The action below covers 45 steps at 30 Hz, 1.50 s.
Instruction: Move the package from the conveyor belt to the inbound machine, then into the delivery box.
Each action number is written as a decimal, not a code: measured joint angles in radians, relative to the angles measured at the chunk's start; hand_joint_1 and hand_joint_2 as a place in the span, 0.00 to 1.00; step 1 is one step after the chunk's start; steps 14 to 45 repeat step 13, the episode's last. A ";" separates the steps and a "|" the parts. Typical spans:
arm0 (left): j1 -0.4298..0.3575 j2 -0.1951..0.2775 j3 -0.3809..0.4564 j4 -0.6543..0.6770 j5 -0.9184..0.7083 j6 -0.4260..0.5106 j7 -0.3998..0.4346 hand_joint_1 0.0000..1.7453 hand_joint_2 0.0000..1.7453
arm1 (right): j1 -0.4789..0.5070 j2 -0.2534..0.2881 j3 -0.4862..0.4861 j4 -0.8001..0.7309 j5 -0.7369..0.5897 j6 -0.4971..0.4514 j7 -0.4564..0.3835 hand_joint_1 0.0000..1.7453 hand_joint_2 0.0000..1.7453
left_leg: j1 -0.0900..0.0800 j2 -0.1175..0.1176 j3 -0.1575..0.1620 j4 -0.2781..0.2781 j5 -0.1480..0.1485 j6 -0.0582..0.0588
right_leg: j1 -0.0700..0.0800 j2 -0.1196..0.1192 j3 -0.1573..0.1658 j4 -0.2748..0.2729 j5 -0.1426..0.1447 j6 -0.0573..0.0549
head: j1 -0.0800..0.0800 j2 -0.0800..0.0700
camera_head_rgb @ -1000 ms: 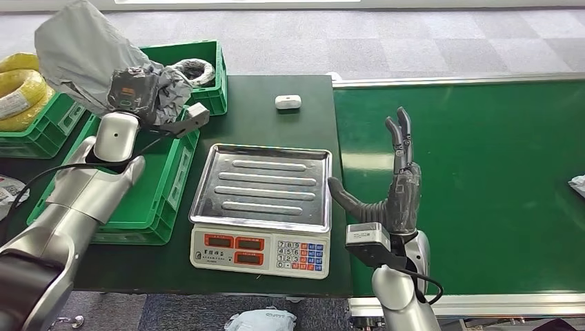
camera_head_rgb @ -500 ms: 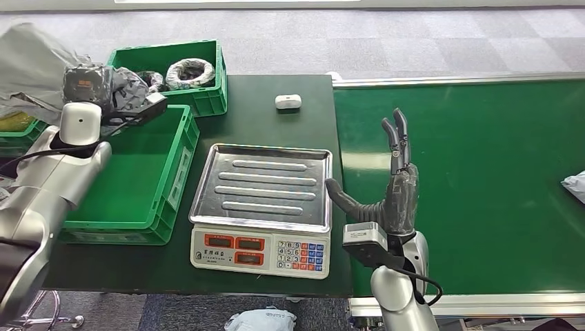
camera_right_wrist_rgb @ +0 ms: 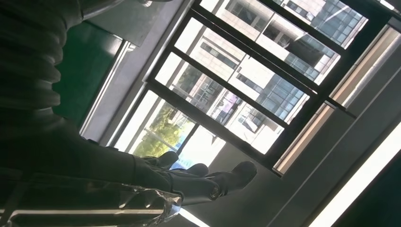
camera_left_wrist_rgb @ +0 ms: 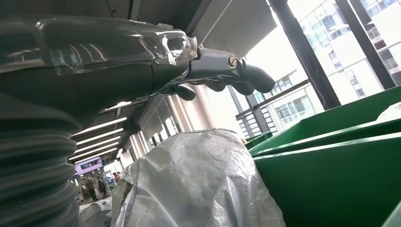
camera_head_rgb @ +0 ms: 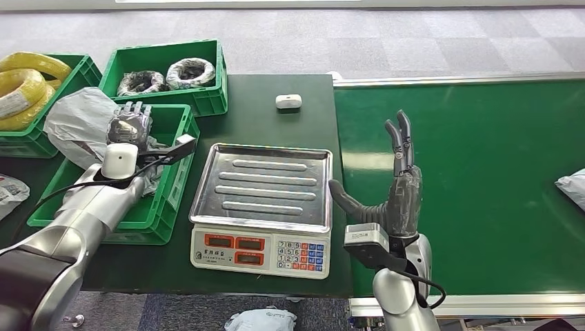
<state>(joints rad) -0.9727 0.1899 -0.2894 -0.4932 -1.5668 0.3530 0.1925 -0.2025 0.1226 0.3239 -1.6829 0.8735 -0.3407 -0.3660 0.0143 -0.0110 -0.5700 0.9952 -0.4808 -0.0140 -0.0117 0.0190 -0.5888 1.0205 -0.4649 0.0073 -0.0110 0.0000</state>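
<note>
Left hand [camera_head_rgb: 129,125] looks like it's letting go of the bag [camera_head_rgb: 81,125], fingers apart, though I can't quite tell. The bag's draped over the box [camera_head_rgb: 171,181] rim, so it could slide out onto the tabletop [camera_head_rgb: 262,117]. Right hand [camera_head_rgb: 399,181] is empty, fingers spread.

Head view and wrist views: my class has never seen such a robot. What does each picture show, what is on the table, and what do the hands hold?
The head view looks down from the humanoid robot's own body; its silver arms come in from below. The left hand hovers over a grey plastic package lying at the edge of the green crate. The left wrist view shows its fingers apart from the package, so nothing is held. The right hand stands open and empty beside a weighing scale. Beyond it lies the green conveyor belt, carrying another package. The turned right wrist view looks past that hand at windows.
</note>
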 joint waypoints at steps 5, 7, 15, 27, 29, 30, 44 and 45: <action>0.001 -0.015 0.002 -0.012 0.000 0.015 0.015 0.00 1.00 | 0.006 0.006 -0.006 -0.002 0.005 0.003 0.001 0.00 1.00 | 0.000 0.000 0.000 0.000 0.000 0.000 | 0.000 0.000 0.000 0.000 0.000 0.000 | 0.000 0.000; 0.003 -0.020 0.011 -0.035 0.000 0.040 0.018 0.00 1.00 | 0.006 0.008 -0.006 -0.006 0.009 0.007 0.003 0.00 1.00 | 0.000 0.000 0.000 0.000 0.000 0.000 | 0.000 0.000 0.000 0.000 0.000 0.000 | 0.000 0.000; 0.062 -0.068 0.113 -0.264 0.153 0.161 -0.158 0.00 1.00 | 0.015 0.014 -0.013 -0.020 0.018 0.006 0.016 0.00 1.00 | 0.000 0.000 -0.001 0.001 0.000 0.000 | 0.000 0.000 -0.001 0.000 0.000 0.000 | 0.000 0.000; 0.062 -0.068 0.113 -0.264 0.153 0.161 -0.158 0.00 1.00 | 0.015 0.014 -0.013 -0.020 0.018 0.006 0.016 0.00 1.00 | 0.000 0.000 -0.001 0.001 0.000 0.000 | 0.000 0.000 -0.001 0.000 0.000 0.000 | 0.000 0.000; 0.062 -0.068 0.113 -0.264 0.153 0.161 -0.158 0.00 1.00 | 0.015 0.014 -0.013 -0.020 0.018 0.006 0.016 0.00 1.00 | 0.000 0.000 -0.001 0.001 0.000 0.000 | 0.000 0.000 -0.001 0.000 0.000 0.000 | 0.000 0.000; 0.062 -0.068 0.113 -0.264 0.153 0.161 -0.158 0.00 1.00 | 0.015 0.014 -0.013 -0.020 0.018 0.006 0.016 0.00 1.00 | 0.000 0.000 -0.001 0.001 0.000 0.000 | 0.000 0.000 -0.001 0.000 0.000 0.000 | 0.000 0.000; 0.062 -0.068 0.113 -0.264 0.153 0.161 -0.158 0.00 1.00 | 0.015 0.014 -0.013 -0.020 0.018 0.006 0.016 0.00 1.00 | 0.000 0.000 -0.001 0.001 0.000 0.000 | 0.000 0.000 -0.001 0.000 0.000 0.000 | 0.000 0.000; 0.062 -0.068 0.113 -0.264 0.153 0.161 -0.158 0.00 1.00 | 0.015 0.014 -0.013 -0.020 0.018 0.006 0.016 0.00 1.00 | 0.000 0.000 -0.001 0.001 0.000 0.000 | 0.000 0.000 -0.001 0.000 0.000 0.000 | 0.000 0.000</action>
